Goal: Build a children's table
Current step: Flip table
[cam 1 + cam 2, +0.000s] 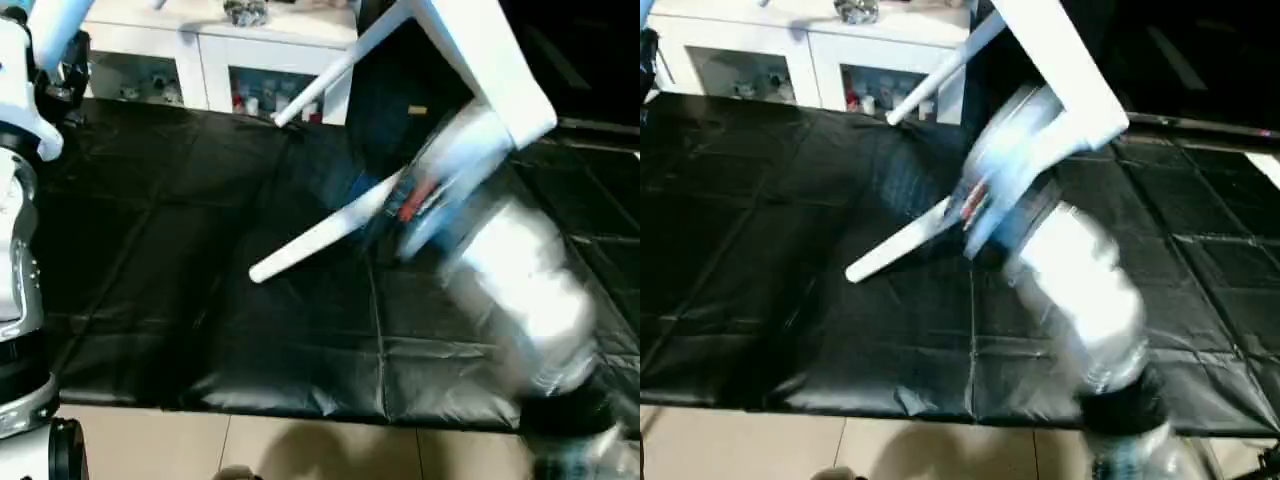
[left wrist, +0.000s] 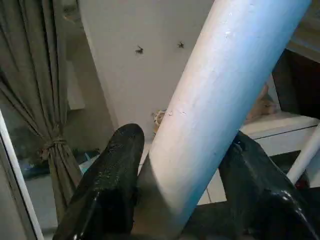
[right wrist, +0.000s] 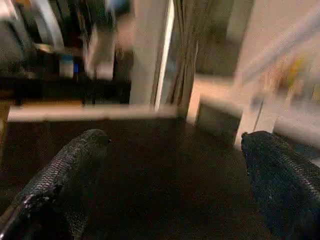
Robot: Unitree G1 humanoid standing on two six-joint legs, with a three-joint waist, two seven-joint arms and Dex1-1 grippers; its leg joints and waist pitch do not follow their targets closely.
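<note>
Legs: left gripper (image 2: 180, 200) clamps one leg (image 2: 225, 100), slanting upward; right gripper (image 3: 170, 200) open, empty, beside tabletop (image 1: 480, 60).

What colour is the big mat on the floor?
Black. The shiny black floor mat, creased into squares, shows best in the left eye view.

text: nothing is reading as legible | labels: a red patch is showing on the right forearm (image 1: 415, 205), too blurred to read | numbers: none
</note>
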